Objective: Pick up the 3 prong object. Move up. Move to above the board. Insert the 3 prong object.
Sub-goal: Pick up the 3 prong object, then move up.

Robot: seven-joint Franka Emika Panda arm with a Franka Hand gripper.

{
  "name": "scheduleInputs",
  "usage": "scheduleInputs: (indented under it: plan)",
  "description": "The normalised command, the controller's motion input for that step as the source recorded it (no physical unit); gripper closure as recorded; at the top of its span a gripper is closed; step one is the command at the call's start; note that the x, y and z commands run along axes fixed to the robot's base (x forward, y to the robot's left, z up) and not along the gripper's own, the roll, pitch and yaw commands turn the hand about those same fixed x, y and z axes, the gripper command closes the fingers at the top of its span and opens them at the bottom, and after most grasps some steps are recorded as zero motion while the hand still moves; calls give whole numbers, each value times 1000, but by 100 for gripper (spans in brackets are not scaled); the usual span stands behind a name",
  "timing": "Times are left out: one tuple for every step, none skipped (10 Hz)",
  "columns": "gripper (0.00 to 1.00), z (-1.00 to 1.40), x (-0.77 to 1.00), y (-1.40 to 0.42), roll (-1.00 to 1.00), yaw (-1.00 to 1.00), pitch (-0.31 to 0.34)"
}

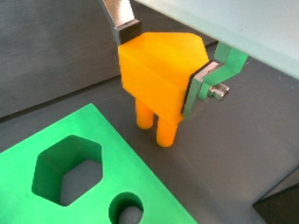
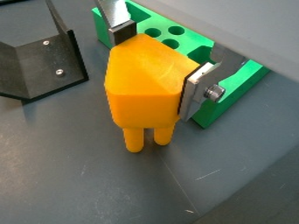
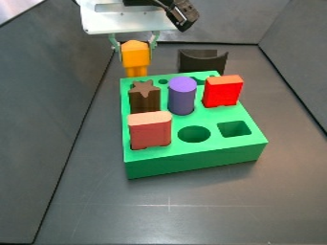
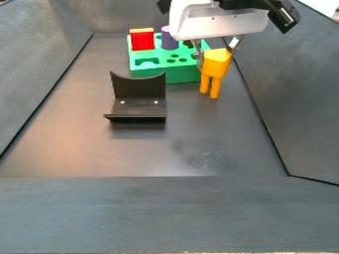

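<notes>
A dark grey floor (image 3: 166,206) with raised dark walls at its sides is seen in both side views. The board (image 3: 205,151), a bright green block, rests directly on it. Behind the board in a side view, the fixture (image 3: 202,61) stands on the floor. The pincer (image 3: 136,43) is placed above the floor near the board's far left corner, closed on the 3 prong object (image 3: 136,57). Whether its legs touch the floor cannot be told.
</notes>
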Motion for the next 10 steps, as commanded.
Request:
scheduleInputs:
  plan:
    - [100,0,0,0,0,0,0]
    - [100,0,0,0,0,0,0]
    - [100,0,0,0,0,0,0]
    - [100,0,0,0,0,0,0]
    - [100,0,0,0,0,0,0]
    - [100,0,0,0,0,0,0]
    - [100,0,0,0,0,0,0]
    - [100,833,0,0,0,0,0]
    - [100,824,-23,17,10,-35,9]
    - [100,710,-54,23,12,-34,22]
